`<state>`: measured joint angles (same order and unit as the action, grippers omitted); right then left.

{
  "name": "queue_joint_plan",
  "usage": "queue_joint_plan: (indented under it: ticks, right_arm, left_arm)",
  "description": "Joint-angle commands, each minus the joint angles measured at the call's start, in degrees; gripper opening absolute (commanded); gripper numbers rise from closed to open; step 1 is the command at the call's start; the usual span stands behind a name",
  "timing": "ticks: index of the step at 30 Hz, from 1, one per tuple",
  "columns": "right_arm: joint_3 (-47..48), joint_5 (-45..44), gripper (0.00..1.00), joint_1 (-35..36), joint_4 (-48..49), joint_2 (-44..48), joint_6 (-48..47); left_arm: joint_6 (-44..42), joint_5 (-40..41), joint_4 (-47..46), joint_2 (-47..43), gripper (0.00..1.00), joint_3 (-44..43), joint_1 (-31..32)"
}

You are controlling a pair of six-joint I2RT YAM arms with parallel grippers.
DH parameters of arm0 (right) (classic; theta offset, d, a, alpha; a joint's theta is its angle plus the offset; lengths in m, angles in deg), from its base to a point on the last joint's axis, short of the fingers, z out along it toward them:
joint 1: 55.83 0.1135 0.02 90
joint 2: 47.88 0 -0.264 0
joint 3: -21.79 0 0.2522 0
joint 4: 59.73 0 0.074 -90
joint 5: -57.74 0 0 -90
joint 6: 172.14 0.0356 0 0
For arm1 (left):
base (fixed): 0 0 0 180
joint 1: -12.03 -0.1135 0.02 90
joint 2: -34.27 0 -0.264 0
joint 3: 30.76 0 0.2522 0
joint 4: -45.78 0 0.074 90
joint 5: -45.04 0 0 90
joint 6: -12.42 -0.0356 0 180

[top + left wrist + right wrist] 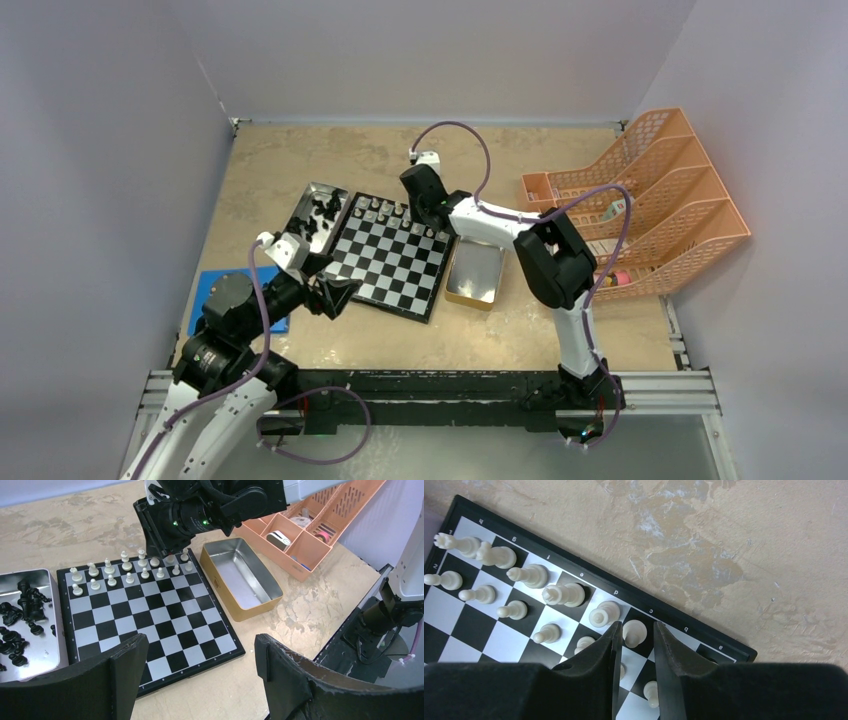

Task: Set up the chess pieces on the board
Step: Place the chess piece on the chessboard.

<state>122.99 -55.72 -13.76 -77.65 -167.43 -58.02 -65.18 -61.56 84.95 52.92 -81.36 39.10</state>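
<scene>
right jaws narrowly apart astride a tiny cream-white chess piece on the black-and-silver checked board; rise dead straight, spare its neighbours. left jaws gape wide.

Most of the board is bare squares with plenty of room to come in, but the far two rows are packed with white pieces under the low right gripper, and a tray and tin box in both sides.
</scene>
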Motion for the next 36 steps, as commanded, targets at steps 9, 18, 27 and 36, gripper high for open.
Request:
queue_joint_plan:
  ticks: [9,18,27,36]
  right_arm:
    - [2.4,-1.9,0.26,-0.3,-0.8,-0.8,-1.3]
    - [2.6,-0.5,0.29,-0.3,-1.9,0.7,-0.8]
    - [0.3,0.9,0.49,-0.3,-3.2,9.2,-0.3]
    - [-7.8,4.0,0.58,-0.6,-5.6,25.2,2.5]
  left_arm:
    - [-0.1,0.7,-1.1,0.0,0.78,-0.4,0.0]
    - [-0.1,0.8,-1.1,-0.2,0.78,-0.3,0.0]
    - [3.1,2.8,-0.7,3.8,0.78,-1.1,0.0]
    - [7.4,2.3,3.6,10.2,0.78,-8.4,0.0]
